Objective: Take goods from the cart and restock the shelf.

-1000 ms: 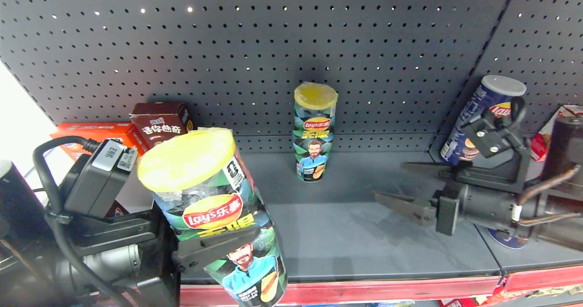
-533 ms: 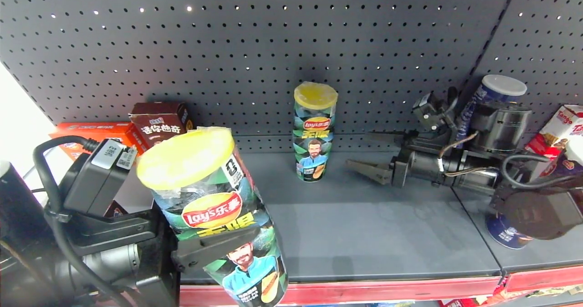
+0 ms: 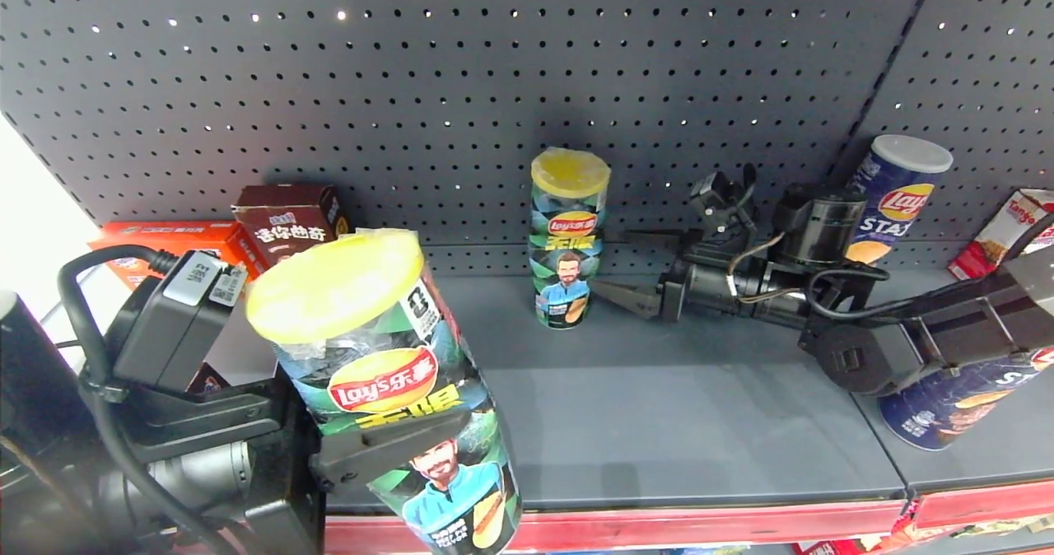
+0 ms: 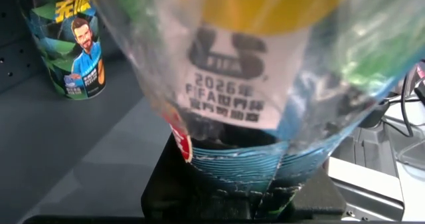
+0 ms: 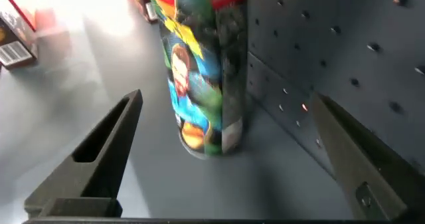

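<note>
A green chip can with a yellow lid is held tilted at the near left, by the front edge of the shelf. It is pinched by the left gripper. A second green can is stood upright at the far middle. The right gripper is spread wide just right of it.

Back panel: dark grey pegboard with even rows of small round holes; pinpoints of light shine through a few near the top.
Seam: a slanting joint meets a second pegboard bay on the right.
Shelf: flat, matt dark grey board, faintly mottled.
Front edge: red strip along the shelf lip.
Left side: bright white glare beyond the panel's end.
</note>
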Robot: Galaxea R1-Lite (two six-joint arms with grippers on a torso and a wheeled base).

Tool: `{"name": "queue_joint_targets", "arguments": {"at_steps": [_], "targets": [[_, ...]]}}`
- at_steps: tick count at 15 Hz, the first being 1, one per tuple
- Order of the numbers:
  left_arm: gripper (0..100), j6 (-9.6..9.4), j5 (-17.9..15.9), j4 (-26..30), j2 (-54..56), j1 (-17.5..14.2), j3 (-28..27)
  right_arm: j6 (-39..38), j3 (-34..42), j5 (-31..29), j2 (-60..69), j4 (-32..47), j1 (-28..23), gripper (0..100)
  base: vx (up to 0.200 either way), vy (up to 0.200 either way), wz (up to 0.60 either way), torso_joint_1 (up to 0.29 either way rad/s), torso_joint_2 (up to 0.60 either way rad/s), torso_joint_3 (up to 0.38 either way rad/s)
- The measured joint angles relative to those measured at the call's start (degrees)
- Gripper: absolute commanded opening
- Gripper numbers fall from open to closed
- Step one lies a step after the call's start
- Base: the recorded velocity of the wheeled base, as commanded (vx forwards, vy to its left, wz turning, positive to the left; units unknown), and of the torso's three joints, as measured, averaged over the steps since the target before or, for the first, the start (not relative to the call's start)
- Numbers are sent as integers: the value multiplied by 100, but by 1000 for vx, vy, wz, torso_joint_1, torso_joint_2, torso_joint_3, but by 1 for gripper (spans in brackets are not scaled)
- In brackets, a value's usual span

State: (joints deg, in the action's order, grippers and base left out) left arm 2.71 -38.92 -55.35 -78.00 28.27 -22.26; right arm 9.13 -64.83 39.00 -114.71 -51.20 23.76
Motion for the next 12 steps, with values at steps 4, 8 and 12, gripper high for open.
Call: {"name": "queue_joint_targets", "arguments": {"at_steps": [4, 8, 12], "targets": [[0, 0, 4, -2, 0, -2, -1, -11, -160, -60, -193, 18, 278, 100, 0, 0, 0, 0, 0, 0], [0, 7, 1, 0, 0, -49, 18, 1, 107, -79, -141, -1, 361, 100, 0, 0, 0, 0, 0, 0], [0, 5, 1, 0, 5, -105, 24, 22, 577, -82, 132, -28, 424, 100, 0, 0, 0, 0, 0, 0]]}}
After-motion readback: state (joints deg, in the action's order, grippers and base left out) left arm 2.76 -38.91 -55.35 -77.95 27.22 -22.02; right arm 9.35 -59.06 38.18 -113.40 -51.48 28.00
